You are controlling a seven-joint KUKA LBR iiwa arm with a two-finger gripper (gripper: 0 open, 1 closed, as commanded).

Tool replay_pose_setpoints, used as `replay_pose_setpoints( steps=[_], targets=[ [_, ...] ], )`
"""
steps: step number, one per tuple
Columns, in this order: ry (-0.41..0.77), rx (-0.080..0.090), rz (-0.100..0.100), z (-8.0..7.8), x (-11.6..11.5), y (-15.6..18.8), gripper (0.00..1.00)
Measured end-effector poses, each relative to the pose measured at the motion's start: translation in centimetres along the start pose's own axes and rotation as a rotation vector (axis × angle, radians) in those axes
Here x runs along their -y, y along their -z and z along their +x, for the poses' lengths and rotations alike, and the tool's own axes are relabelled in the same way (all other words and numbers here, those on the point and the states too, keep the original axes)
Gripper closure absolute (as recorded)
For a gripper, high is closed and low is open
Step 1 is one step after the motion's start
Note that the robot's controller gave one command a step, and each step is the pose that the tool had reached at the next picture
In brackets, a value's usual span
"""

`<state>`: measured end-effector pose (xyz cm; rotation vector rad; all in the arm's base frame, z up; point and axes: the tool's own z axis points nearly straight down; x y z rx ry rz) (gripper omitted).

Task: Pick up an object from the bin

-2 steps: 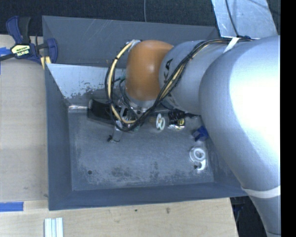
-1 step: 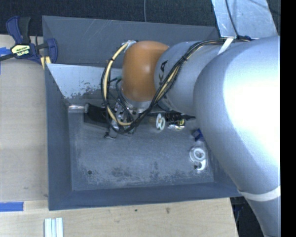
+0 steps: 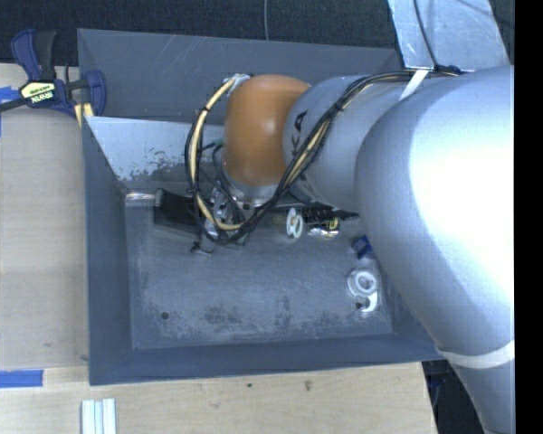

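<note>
Bin (image 3: 107, 269), near to far. Front half of the floor is showing bare grey. A clear ring (image 3: 364, 286) is lying at 4 o'clock of the floor, close to the right wall. Just past it at 3 o'clock a small blue piece (image 3: 360, 245) is sitting half under the arm (image 3: 434, 179). At 1 o'clock a white ring (image 3: 294, 222) and a shiny metal piece (image 3: 324, 230) are lying side by side. The claw (image 3: 215, 224) is hanging low at 11 o'clock under the orange cover (image 3: 258, 125), cables looping round it. Released or clenched: cannot tell. A flat black block (image 3: 175, 210) is lying at the claw's 9 o'clock, right against it. A clear piece (image 3: 140, 197) is sitting left of the block, at the back wall.
</note>
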<state>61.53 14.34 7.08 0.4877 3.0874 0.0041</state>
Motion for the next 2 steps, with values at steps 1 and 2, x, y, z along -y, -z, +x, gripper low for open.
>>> replay_pose_setpoints(
  steps=[1, 2],
  targets=[
    [0.000, -0.003, 0.001, 0.1, 0.1, 0.4, 1.00],
    [-0.001, -0.015, 0.007, 0.4, 0.2, 2.3, 1.00]
  ],
)
